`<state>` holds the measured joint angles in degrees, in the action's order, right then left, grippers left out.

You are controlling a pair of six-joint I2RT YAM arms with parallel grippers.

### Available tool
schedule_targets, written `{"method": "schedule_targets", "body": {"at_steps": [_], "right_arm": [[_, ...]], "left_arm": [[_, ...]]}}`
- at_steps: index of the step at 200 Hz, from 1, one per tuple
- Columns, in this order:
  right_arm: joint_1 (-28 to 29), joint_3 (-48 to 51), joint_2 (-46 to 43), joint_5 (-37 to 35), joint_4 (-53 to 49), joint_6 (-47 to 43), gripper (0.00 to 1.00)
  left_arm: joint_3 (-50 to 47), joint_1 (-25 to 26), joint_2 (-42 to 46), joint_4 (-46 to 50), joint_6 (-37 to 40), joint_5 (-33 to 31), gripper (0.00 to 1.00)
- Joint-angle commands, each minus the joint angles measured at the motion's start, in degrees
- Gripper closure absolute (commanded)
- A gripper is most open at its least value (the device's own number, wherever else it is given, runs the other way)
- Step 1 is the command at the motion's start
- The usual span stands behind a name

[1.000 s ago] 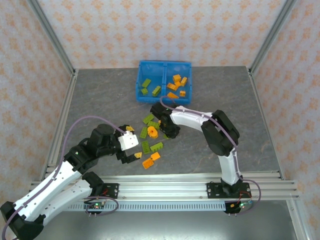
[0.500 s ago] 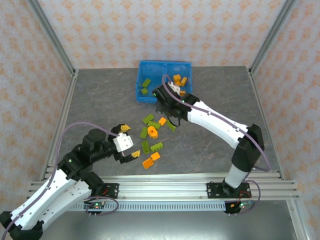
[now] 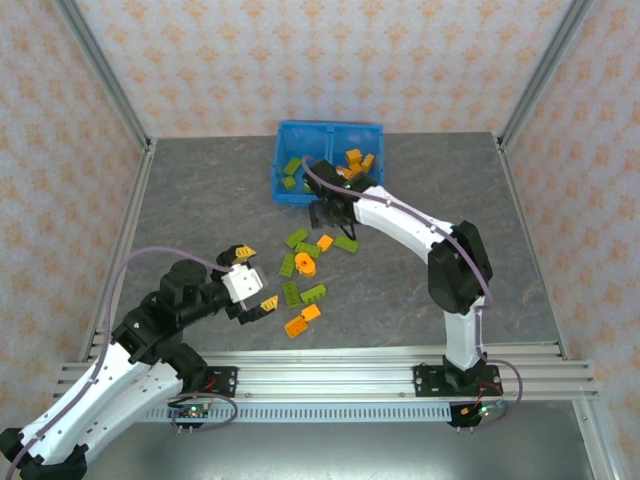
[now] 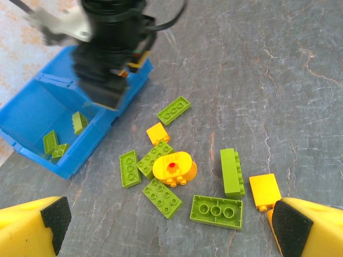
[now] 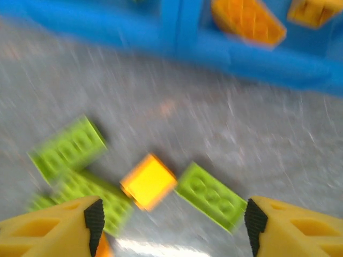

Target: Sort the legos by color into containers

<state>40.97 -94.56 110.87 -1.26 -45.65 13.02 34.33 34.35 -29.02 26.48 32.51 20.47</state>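
The blue bin (image 3: 281, 189) stands at the back, with olive-green legos (image 3: 291, 166) in its left container and orange legos (image 3: 354, 158) in its right one. More legos lie loose in front: green bricks (image 3: 297, 238), an orange brick (image 3: 324, 242) and a round orange piece (image 3: 305, 264). My right gripper (image 3: 330, 207) hangs open over the bin's front wall with nothing between its fingers. Below it, in the blurred right wrist view, lie an orange brick (image 5: 148, 181) and a green brick (image 5: 210, 195). My left gripper (image 3: 253, 279) is wide open and holds nothing, just left of the pile.
Metal frame posts (image 3: 110, 100) and patterned walls close in the grey table (image 3: 200, 200). Two orange bricks (image 3: 303, 319) lie nearest the front rail. In the left wrist view, the right arm's black wrist (image 4: 110, 53) hangs over the bin's corner (image 4: 32, 118).
My right gripper has left the pile, moved back to the bin's front wall, and gone from shut to open. The left gripper has drawn back a little to the left, still open.
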Motion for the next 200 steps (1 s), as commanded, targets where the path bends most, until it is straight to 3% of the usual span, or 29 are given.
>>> {"method": "schedule_targets", "body": {"at_steps": [1,13,26,46,87,108,139,200], "right_arm": [[-0.7,4.9,-6.2,2.8,-4.7,-18.0,0.25],[-1.1,6.4,-5.3,0.7,-7.8,-23.1,0.24],[-2.2,6.4,-3.1,-2.5,-9.2,-25.6,0.16],[-4.1,3.6,1.0,0.8,-10.2,-28.3,0.1],[-5.7,-3.3,9.6,4.4,-10.9,-31.2,0.13],[-6.0,-5.1,12.3,6.3,-10.5,-32.3,0.19],[-6.0,-7.1,15.8,8.6,-12.7,-31.9,0.36],[-5.9,-0.9,15.4,7.9,-10.0,-29.2,0.66]], "left_arm": [[0.4,-0.4,-1.4,-0.1,0.5,1.0,0.0],[0.6,-0.4,-2.1,0.0,0.7,1.7,0.0],[0.6,-0.4,-2.5,-0.2,0.6,2.3,0.0],[0.7,-0.4,-2.7,-0.2,0.3,3.0,0.0],[0.4,-0.4,-2.6,0.5,0.2,5.9,0.0],[0.4,-0.4,-3.1,0.8,0.9,5.1,0.0],[0.7,-0.4,-4.3,0.7,1.4,4.8,0.0],[0.7,-0.4,-4.6,0.9,1.7,4.5,0.0]]}}
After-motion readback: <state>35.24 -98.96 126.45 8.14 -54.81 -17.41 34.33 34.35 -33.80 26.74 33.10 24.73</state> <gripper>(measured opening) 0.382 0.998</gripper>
